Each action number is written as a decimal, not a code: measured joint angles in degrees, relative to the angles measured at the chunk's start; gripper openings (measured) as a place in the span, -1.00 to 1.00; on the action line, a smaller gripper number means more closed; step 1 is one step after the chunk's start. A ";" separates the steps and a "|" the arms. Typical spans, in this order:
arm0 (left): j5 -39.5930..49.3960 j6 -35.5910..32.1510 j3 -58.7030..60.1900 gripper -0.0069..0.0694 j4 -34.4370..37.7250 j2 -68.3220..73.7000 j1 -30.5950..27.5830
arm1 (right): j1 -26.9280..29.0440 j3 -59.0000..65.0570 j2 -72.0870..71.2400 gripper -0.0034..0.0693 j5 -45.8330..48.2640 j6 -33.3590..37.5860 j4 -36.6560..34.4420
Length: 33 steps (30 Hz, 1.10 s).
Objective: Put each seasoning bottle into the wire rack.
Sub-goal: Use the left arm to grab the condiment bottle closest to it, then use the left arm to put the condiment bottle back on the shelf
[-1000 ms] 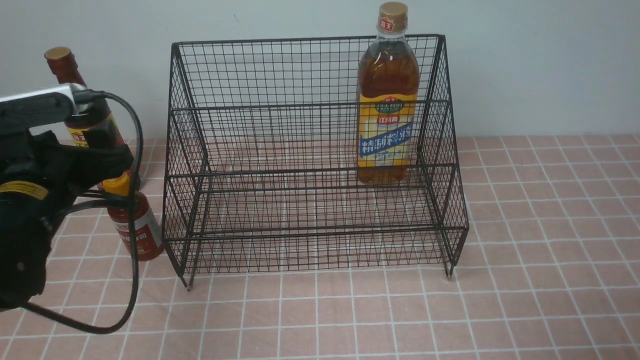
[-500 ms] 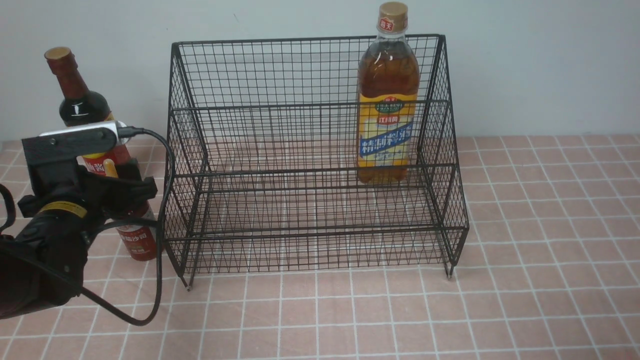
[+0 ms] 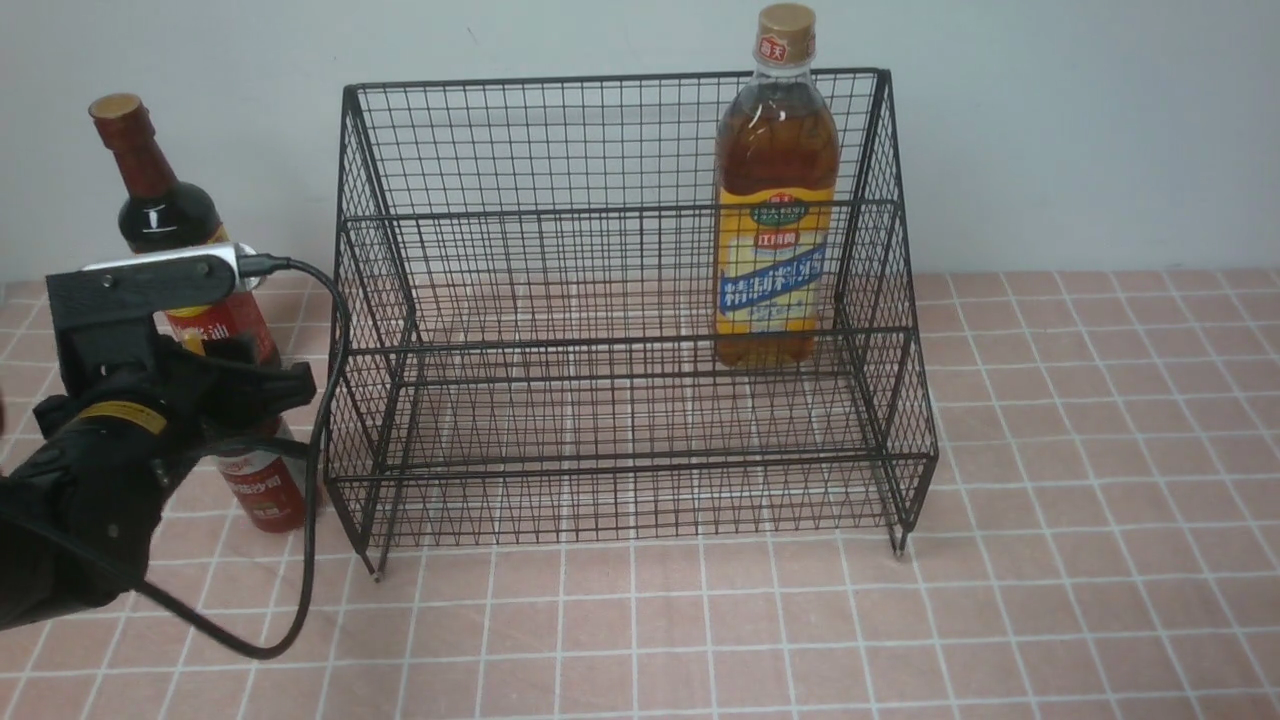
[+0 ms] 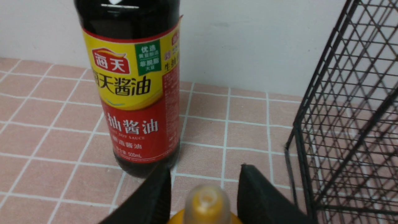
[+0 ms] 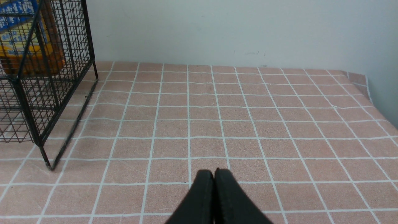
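Note:
The small red sauce bottle (image 3: 265,490) with a yellow nozzle (image 4: 207,202) stands on the table just left of the wire rack (image 3: 610,80). My left gripper (image 3: 255,395) is down over its top. In the left wrist view its jaws (image 4: 205,169) straddle the nozzle and meet the yellow cap's shoulder. Close behind stands the tall dark soy-sauce bottle (image 3: 160,215), upright, its red-yellow label (image 4: 136,93) facing me. The large amber bottle (image 3: 775,230) stands upright on the rack's floor at the right. My right gripper (image 5: 214,171) is shut on nothing, low over bare table right of the rack.
The rack's left side wall (image 4: 342,124) is very near my left gripper. The left arm's black cable (image 3: 320,480) hangs beside the rack's front left leg. A wall runs right behind the rack. The rack's right corner leg (image 5: 40,149) is left of my right gripper.
My left gripper came down over the small red bottle and its jaws narrowed onto the cap; the bottle has shifted slightly. The right gripper and the other bottles have not moved.

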<state>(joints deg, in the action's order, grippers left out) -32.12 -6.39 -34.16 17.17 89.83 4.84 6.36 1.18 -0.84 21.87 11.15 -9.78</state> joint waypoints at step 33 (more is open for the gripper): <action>0.24 -7.79 0.29 -0.15 -0.94 -16.78 20.71 | 0.00 0.00 0.00 -0.94 0.00 0.00 -0.05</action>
<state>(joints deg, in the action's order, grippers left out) -31.88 -14.18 -33.88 16.22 73.05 25.55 6.36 1.18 -0.84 21.87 11.15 -9.83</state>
